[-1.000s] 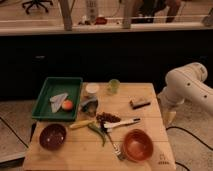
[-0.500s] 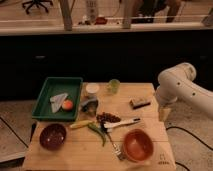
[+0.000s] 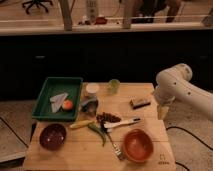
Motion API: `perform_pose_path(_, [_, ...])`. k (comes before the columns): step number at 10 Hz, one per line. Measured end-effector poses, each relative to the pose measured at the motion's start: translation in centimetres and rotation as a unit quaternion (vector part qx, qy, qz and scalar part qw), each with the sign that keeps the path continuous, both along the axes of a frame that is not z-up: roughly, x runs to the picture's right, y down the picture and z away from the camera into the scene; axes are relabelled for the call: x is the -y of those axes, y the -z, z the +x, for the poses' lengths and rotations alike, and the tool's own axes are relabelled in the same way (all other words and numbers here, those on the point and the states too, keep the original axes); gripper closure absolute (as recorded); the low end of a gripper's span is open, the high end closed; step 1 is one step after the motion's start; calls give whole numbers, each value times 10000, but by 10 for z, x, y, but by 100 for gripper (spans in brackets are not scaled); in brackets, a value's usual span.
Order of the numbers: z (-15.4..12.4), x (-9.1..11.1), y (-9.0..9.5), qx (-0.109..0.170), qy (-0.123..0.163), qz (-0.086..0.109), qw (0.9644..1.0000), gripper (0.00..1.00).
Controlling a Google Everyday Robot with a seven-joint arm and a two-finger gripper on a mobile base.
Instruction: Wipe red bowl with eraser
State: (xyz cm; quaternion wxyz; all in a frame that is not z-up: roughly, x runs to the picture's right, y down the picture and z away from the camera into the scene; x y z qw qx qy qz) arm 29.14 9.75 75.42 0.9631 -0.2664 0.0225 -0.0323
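Note:
The red bowl, orange-red and glossy inside, sits upright at the front right of the wooden table. The eraser, a small dark flat block, lies on the table behind the bowl, near the right edge. My white arm comes in from the right. Its gripper hangs fingers-down at the table's right edge, just right of the eraser and apart from it. It is open, with nothing in it.
A green tray with paper and an orange ball stands at the back left. A maroon bowl is at the front left. A green cup, a white-handled utensil, a brush and food scraps fill the middle.
My arm has swung left from beyond the table's right side, bringing the gripper to the table's right edge near the eraser. Nothing on the table has moved.

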Motion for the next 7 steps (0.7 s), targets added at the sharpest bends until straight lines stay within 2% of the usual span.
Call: perform_pose_path(7, [7,-2,-39,311,358,-5,9989,20])
